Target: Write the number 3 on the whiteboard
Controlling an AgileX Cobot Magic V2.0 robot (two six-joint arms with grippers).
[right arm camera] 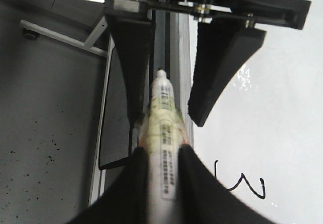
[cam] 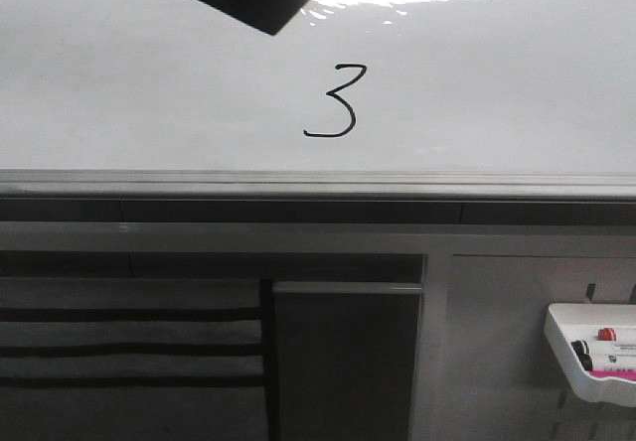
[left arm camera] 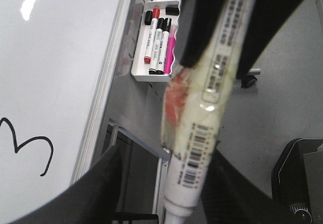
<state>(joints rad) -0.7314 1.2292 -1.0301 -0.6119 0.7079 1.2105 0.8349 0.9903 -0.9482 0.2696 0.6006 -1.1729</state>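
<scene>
The white tray held spare markers (black, red, pink). The number 3 sat low on the whiteboard. The right pincer pinched a taped marker; the left pincer was spread around it.

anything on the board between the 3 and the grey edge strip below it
Nothing: in the front view only bare white whiteboard lies between the number 3 and the grey edge strip.
</scene>
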